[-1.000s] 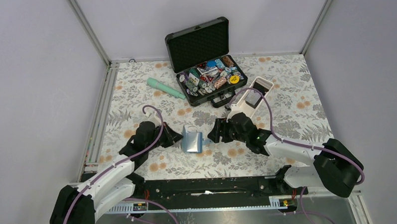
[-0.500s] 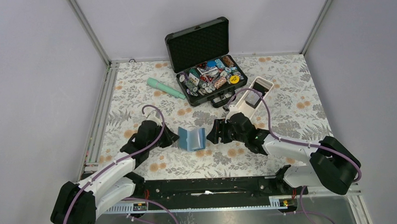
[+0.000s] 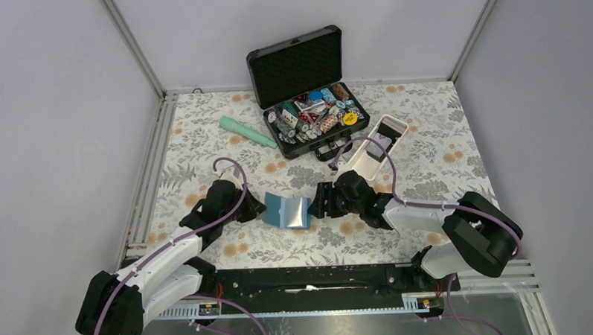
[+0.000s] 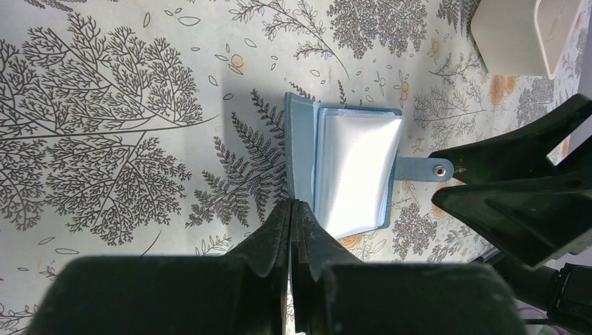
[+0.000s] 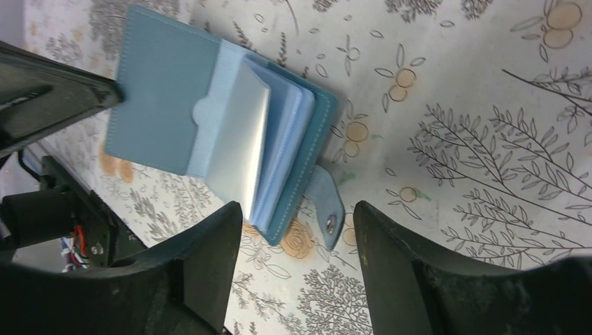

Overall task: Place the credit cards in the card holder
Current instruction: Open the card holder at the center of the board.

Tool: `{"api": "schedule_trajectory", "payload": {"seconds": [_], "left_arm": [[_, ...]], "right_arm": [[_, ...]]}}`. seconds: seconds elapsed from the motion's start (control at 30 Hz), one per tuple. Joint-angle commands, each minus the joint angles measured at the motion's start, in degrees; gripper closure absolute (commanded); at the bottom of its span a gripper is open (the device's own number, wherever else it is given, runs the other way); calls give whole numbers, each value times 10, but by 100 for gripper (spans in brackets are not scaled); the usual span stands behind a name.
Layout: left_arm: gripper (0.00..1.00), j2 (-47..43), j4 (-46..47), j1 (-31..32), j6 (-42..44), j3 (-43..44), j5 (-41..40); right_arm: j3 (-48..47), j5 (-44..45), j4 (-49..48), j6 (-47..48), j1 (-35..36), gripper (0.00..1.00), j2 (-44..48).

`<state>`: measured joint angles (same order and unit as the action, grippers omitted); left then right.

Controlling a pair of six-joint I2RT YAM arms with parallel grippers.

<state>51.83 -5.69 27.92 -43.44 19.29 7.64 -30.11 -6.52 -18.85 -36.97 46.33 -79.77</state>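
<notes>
So, my left claw (image 4: 292,208) pinches the card holder's (image 4: 356,171) raised cover; my right claw (image 5: 297,215) stands spread around its snap tab (image 5: 323,202).

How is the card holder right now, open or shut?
Open. The card holder has its covers spread, sleeves fanned, snap tab unfastened.

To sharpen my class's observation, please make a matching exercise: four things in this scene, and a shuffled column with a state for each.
1 card holder
2 left pincer
3 right pincer
4 black case

a open, beside the holder
b lid up, chips inside
c unfolded, pockets showing
d shut on the holder's cover

Pairs: 1-c, 2-d, 3-a, 4-b
</notes>
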Motion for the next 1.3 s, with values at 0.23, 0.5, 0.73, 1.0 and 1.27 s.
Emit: {"api": "schedule_trajectory", "payload": {"seconds": [0.23, 0.5, 0.73, 1.0, 1.27], "left_arm": [[99, 1, 1, 2, 21, 26, -18], [99, 13, -18, 2, 36, 43, -33], [84, 15, -33, 2, 53, 41, -72], [41, -2, -88, 2, 69, 65, -114], [16, -22, -153, 2, 109, 156, -147]], "right_arm": [[5, 73, 45, 13, -2, 26, 18], [31, 32, 0, -23, -2, 25, 20], [34, -1, -35, -34, -2, 35, -4], [32, 11, -39, -33, -1, 39, 6], [7, 7, -42, -28, -3, 45, -22]]}}
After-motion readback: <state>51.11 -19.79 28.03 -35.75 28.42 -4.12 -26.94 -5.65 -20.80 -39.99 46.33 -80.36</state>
